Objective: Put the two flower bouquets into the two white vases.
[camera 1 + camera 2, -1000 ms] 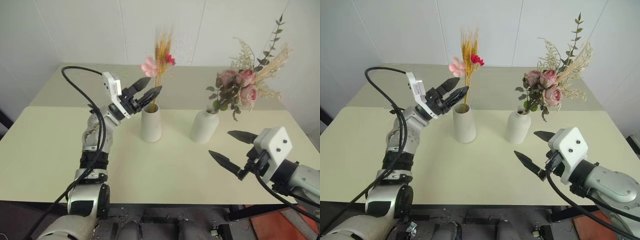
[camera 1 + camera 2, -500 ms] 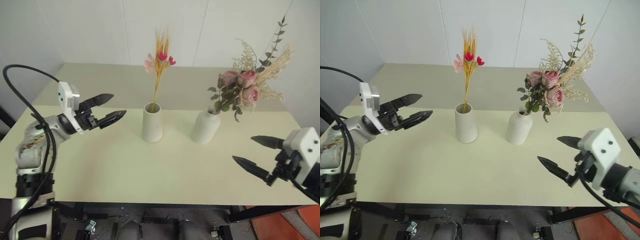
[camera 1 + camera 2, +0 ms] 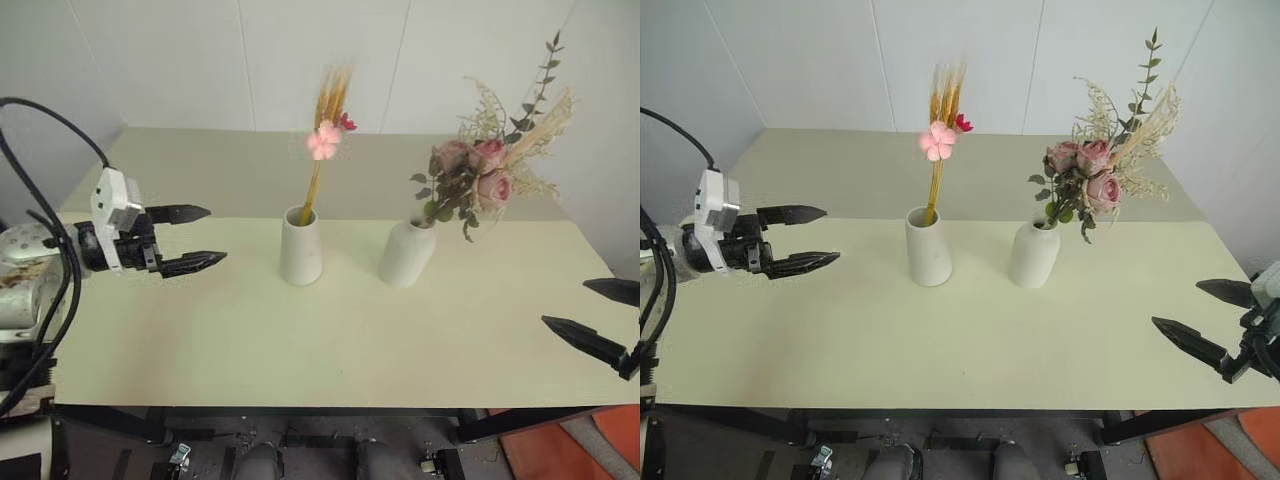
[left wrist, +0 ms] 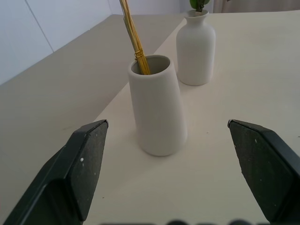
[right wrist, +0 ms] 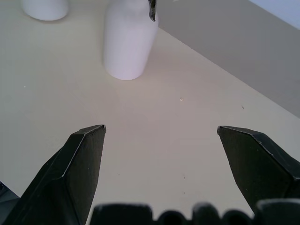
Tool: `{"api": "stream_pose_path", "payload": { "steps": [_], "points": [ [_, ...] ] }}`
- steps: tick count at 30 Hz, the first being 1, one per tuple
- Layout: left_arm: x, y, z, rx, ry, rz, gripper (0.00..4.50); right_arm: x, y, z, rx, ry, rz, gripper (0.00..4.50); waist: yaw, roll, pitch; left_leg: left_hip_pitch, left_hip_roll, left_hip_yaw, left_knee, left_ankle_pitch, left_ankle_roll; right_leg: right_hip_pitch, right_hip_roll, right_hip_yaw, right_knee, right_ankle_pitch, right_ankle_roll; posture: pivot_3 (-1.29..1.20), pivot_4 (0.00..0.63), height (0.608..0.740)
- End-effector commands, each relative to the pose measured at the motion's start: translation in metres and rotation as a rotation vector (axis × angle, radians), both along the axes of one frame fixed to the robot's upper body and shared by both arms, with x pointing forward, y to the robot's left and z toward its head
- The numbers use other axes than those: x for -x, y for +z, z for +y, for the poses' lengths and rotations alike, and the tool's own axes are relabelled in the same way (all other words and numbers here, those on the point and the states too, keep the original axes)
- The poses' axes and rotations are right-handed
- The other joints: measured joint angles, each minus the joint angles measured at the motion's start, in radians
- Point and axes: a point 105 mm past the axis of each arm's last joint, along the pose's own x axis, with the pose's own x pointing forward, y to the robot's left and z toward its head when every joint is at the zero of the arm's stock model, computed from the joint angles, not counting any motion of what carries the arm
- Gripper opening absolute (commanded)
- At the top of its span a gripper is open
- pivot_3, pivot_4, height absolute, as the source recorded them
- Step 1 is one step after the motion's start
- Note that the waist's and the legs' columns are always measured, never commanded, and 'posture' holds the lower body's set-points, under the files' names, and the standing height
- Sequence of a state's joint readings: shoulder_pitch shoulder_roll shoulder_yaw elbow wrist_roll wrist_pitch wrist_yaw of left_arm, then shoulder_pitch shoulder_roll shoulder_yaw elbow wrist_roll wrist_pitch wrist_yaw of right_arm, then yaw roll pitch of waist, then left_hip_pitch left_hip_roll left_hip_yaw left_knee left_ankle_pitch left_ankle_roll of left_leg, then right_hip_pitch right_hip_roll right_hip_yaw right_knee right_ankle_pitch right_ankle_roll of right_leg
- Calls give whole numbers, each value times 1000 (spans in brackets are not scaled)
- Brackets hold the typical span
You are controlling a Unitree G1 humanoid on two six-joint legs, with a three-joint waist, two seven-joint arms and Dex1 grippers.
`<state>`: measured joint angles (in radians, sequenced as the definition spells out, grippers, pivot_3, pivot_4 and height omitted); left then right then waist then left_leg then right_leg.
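Now both arms have drawn back to the sides of the table. A second ago the left gripper sat right at the stalks in the tapered vase; it now hangs well apart from it, fingers spread and empty. The right gripper has likewise slid out toward the table's right edge, its fingers spread wide with nothing between them. The wheat bunch has swung since then and now leans to the right in the vase's mouth, its stems resting on the rim.

To my eye that means the job is done: each bouquet stands in a vase and nothing is left on the tabletop to pick up.

Both vases are matte white ceramic. One is a plain, wide-mouthed cylinder that narrows upward; the bottle vase, just to its right, has round shoulders and a narrow neck. The wheat bunch is slim, with stiff yellow stalks, a pink blossom and a red one. The rose bunch is bushy: soft pink roses, green leaves and feathery beige grasses fanning out to the right. The tabletop is a smooth, pale yellow-green.
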<state>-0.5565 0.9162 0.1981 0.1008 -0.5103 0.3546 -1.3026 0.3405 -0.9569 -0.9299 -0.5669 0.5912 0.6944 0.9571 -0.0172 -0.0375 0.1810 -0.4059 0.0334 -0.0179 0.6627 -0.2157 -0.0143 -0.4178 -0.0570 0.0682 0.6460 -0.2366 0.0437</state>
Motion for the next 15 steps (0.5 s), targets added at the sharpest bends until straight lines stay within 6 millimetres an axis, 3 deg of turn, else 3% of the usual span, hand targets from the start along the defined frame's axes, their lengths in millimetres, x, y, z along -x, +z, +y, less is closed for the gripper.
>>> {"api": "stream_pose_path", "payload": {
  "steps": [1,5,15],
  "points": [
    [5,13,5,-26,-22,5,4448,3,12,7,48,14,-71,4500,0,0,0,0,0,0,0,0,0,0,0,0,0,0,0,0,150,740],
    [5,10,10,-112,-44,25,4448,4,11,12,43,15,-86,4500,-1,0,0,0,0,0,0,0,0,-1,0,0,0,-1,1,0,150,740],
    [8,27,13,-148,-3,-25,4448,-7,13,27,28,125,-129,4500,-2,0,0,0,0,0,0,0,0,-1,0,0,0,-2,3,0,150,740]
  ]
}}
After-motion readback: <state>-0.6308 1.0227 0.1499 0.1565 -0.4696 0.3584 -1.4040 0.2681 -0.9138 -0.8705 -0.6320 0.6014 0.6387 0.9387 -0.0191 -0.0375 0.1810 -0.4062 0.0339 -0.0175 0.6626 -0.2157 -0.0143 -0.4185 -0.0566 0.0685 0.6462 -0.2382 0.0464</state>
